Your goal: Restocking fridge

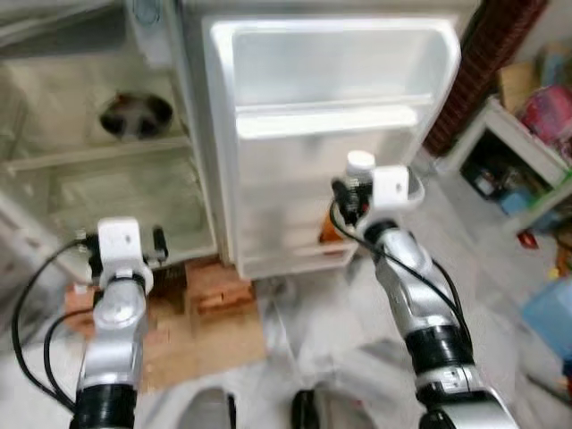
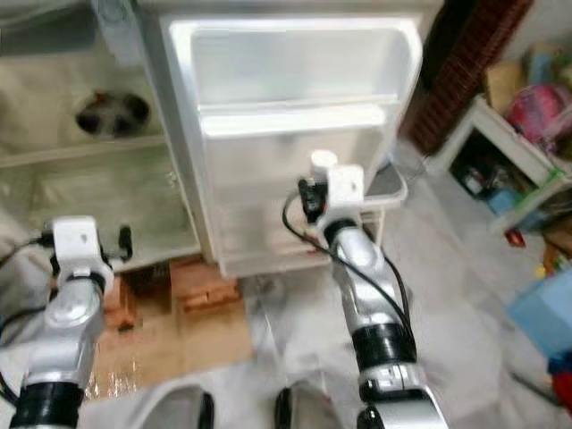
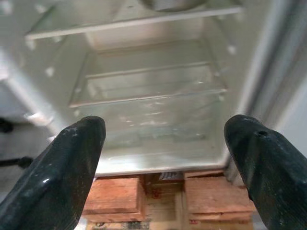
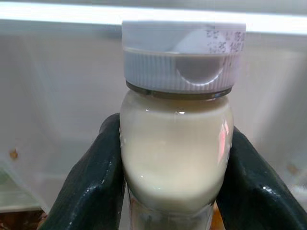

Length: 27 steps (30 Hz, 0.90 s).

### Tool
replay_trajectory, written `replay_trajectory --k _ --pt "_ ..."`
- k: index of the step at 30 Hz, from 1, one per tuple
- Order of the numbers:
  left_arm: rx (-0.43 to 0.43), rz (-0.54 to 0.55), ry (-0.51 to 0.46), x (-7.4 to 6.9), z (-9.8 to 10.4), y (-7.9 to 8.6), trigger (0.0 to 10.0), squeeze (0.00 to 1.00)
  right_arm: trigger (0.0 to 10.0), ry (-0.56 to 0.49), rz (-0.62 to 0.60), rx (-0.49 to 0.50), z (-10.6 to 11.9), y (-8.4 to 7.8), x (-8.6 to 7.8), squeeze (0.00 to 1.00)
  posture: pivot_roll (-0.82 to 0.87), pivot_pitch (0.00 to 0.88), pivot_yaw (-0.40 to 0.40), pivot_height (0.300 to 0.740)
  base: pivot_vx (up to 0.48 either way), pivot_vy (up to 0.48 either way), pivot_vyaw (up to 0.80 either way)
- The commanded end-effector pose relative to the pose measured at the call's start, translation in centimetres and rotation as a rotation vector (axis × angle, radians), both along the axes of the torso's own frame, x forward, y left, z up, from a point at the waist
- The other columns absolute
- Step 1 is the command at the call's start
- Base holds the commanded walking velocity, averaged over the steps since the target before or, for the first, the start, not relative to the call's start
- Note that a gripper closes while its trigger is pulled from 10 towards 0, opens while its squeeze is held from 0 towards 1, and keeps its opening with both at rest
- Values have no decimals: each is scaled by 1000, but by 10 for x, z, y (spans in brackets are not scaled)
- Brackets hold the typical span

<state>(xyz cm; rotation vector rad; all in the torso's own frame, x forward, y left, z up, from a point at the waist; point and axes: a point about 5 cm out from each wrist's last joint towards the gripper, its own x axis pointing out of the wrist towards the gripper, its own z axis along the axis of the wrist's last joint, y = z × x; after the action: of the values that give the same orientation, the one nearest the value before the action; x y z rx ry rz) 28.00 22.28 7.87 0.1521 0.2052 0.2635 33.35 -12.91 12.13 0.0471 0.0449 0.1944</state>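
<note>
Gripping a clear bottle of creamy white liquid with a ribbed white cap (image 4: pixel 176 143) between closed-in fingers, the right gripper (image 4: pixel 175 191) faces the white fridge door (image 1: pixel 331 134); the left gripper (image 3: pixel 168 163) gapes empty.

Item count: one fridge (image 1: pixel 107 170), standing open, with one door (image 1: pixel 331 143). One bottle (image 4: pixel 176 139) of pale creamy liquid, fitted with one white ribbed cap (image 4: pixel 183 55). Two brick stacks (image 3: pixel 112 199) beneath the fridge. Two grippers: left gripper (image 3: pixel 163 163) and right gripper (image 4: pixel 172 191). One white shelf unit (image 1: pixel 514 165).
</note>
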Motion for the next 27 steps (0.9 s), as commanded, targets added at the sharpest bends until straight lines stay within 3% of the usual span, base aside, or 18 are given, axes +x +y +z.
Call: replay_trajectory --k 1,7,15,20,27 --pt "13 17 34 -10 -7 7 10000 0 10000 -22 29 9 4 7 1 0 93 148 -80 740 0 0 800" --pt "68 4 49 -21 -12 14 10000 0 10000 2 41 20 0 8 3 0 102 146 -71 740 0 0 745" --pt "80 -30 42 -23 -11 13 10000 0 10000 -72 -99 61 10 -2 8 0 118 152 -77 740 0 0 0" --pt "50 -87 40 -29 -14 6 10000 0 10000 -64 -161 71 6 -10 5 0 121 164 -74 740 0 0 0" --pt "30 -118 41 -28 -16 -1 10000 0 10000 -59 -144 84 2 -6 2 0 116 164 -92 691 0 0 0"
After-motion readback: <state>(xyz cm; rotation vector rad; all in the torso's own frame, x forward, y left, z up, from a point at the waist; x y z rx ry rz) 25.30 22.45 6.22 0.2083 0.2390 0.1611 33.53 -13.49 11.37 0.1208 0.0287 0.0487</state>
